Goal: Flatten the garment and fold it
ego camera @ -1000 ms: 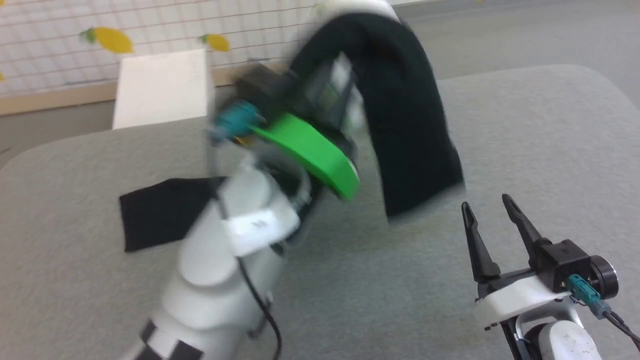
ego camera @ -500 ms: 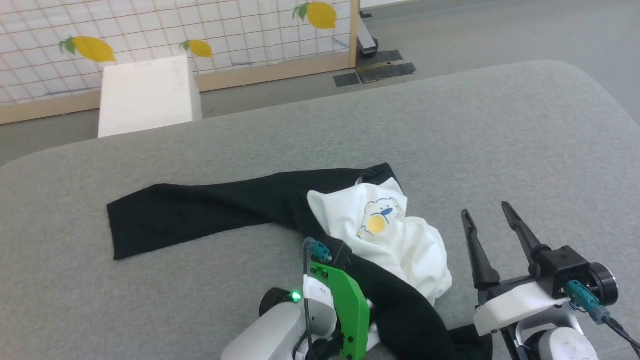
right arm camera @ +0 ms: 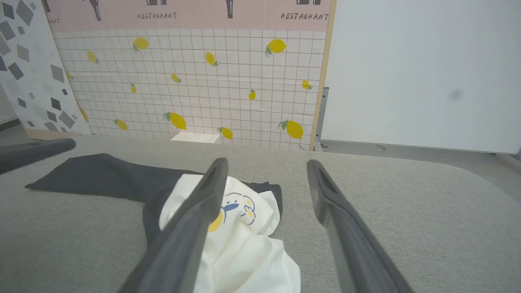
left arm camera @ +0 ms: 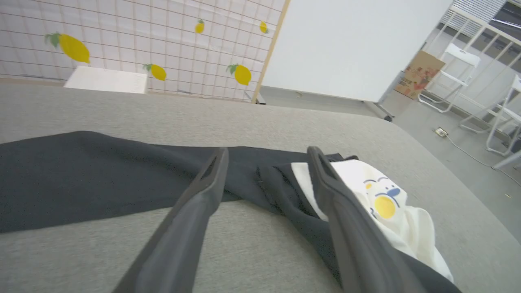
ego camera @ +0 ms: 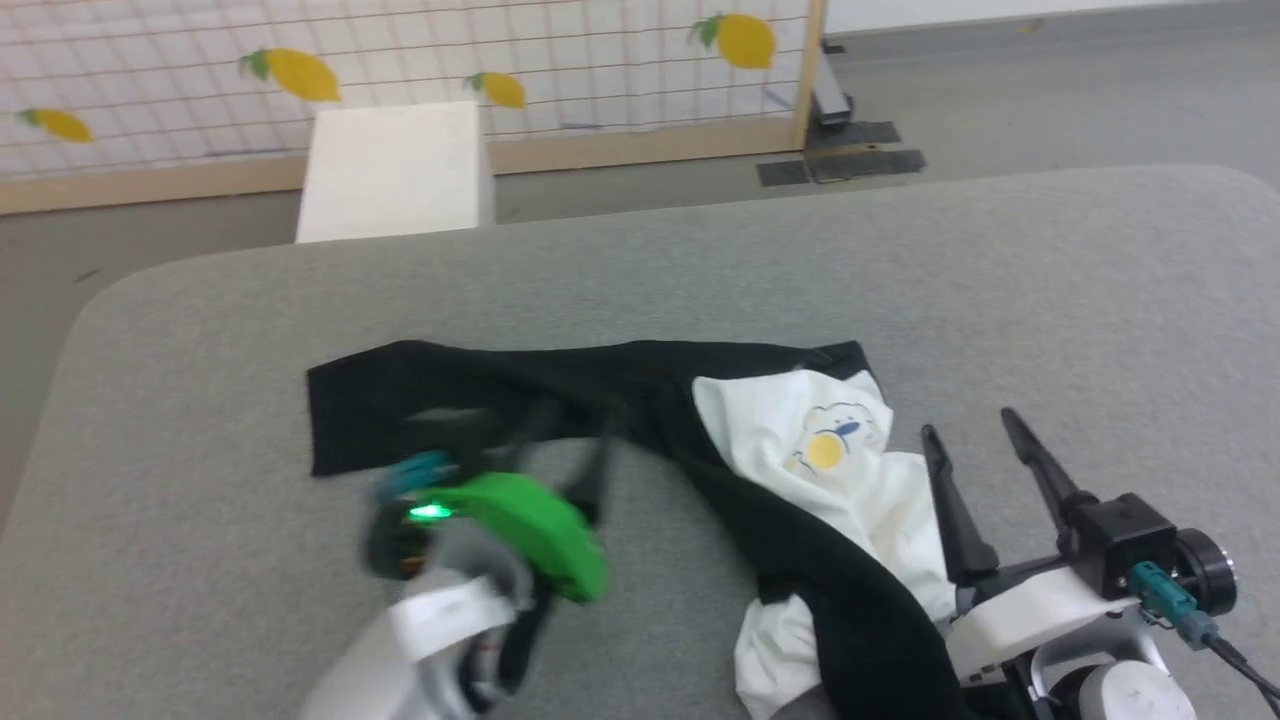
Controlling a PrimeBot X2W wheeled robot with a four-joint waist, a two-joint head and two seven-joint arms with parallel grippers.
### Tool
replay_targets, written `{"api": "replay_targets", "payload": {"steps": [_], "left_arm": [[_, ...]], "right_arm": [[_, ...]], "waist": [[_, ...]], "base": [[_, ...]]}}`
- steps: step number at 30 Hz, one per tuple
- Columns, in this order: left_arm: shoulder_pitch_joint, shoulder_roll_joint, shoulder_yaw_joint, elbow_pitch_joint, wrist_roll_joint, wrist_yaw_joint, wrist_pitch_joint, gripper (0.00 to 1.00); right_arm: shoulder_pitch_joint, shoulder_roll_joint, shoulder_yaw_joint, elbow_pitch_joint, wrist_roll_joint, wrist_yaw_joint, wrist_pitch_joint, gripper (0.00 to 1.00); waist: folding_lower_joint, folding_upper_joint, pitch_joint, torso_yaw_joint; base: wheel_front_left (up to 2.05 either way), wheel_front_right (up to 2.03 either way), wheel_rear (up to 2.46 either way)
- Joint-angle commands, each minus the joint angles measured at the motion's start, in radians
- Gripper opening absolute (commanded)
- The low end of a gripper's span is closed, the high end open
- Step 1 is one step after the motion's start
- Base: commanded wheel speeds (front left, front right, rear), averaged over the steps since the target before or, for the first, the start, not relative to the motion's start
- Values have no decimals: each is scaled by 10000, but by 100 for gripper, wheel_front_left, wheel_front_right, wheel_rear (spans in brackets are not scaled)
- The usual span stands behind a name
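Left claw (left arm camera: pixel 267 151) and right claw (ego camera: pixel 969 424) hang released; the bunched garment (ego camera: pixel 800 430) between them invites a double-layer grab.

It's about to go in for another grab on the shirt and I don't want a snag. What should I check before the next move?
1. Left gripper jaws open, empty: ok.
2. Right gripper jaws open, empty: ok.
3. Shirt flat: not ok, white body bunched.
4. Sleeve laid out on table: ok.
5. Whole shirt on table: cannot tell, its near end leaves the head view.
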Motion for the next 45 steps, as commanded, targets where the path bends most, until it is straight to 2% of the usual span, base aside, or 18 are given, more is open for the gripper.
{"api": "replay_targets", "payload": {"steps": [1, 4, 8, 12, 15, 16, 17, 18, 19, 24, 26, 30, 35, 39, 42, 44, 45], "left_arm": [[329, 238, 294, -273, 183, 256, -599, 100], [833, 588, 1061, -882, 495, 660, -1387, 100], [1467, 847, 2015, -1731, 1447, 929, -1543, 100], [2144, 714, 2902, -2330, 2488, 797, -1550, 100], [2571, 409, 3415, -2519, 2946, 656, -1551, 100], [2690, 293, 3561, -2534, 3076, 560, -1552, 100], [2761, 208, 3676, -2550, 3181, 477, -1552, 100], [2841, 97, 3799, -2543, 3288, 370, -1552, 100], [2900, 1, 3900, -2520, 3398, 265, -1552, 100], [3016, -374, 4332, -2362, 3747, -118, -1553, 100], [3001, -492, 4475, -2284, 3868, -258, -1553, 100], [2920, -716, 4684, -2189, 4076, -506, -1553, 100], [2873, -943, 4768, -2007, 4287, -795, -1554, 100], [2849, -1080, 4804, -1834, 4379, -991, -1554, 100], [2853, -1148, 4833, -1731, 4443, -1104, -1554, 100], [2889, -1175, 4872, -1682, 4491, -1159, -1554, 100], [2915, -1191, 4904, -1661, 4493, -1183, -1554, 100]], "right_arm": [[168, 7, 81, -88, -40, -17, 174, 100], [326, 7, 424, -64, -55, -17, 1099, 100], [591, 7, 790, -63, -113, -17, 2976, 100], [842, 7, 850, -289, -81, -17, 4836, 100], [990, 7, 739, -536, 19, -17, 5878, 100], [1034, 7, 789, -610, 33, -17, 6229, 95], [1056, 7, 788, -692, 110, -17, 6419, 39], [1069, 7, 796, -805, 156, -17, 6586, 39], [1067, 7, 825, -944, 162, -17, 6691, 0], [950, 7, 426, -1628, 350, -17, 6479, 0], [841, 7, -161, -1931, 393, -17, 6074, 0], [541, 7, -2297, -2194, 720, -17, 5072, 0], [264, 7, -5026, -940, 1124, -17, 4759, 0], [182, 7, -6534, 489, 908, -17, 5196, 0], [112, 7, -7218, 1211, 652, -17, 5396, 0], [52, 7, -7295, 1330, 529, -17, 5192, 100], [4, 7, -7212, 1319, 514, -17, 4983, 100]], "waist": [[0, 0, 25, 337], [0, 0, 103, 596], [0, 0, 239, 860], [0, 0, 432, 1047], [0, 0, 530, 1148], [0, 0, 566, 1191], [0, 0, 589, 1216], [0, 0, 612, 1245], [0, 0, 634, 1266], [0, 0, 676, 1251], [0, 0, 673, 1214], [0, 0, 654, 1130], [0, 0, 614, 1021], [0, 0, 576, 965], [0, 0, 550, 921], [0, 0, 527, 828], [0, 0, 516, 757]], "base": [[0, 0, 0], [0, 0, 0], [0, 0, 0], [0, 0, 0], [0, 0, 0], [0, 0, 0], [0, 0, 0], [0, 0, 0], [0, 0, 0], [0, 0, 0], [0, 0, 0], [0, 0, 0], [0, 0, 0], [0, 0, 0], [0, 0, 0], [0, 0, 0], [0, 0, 0]]}}
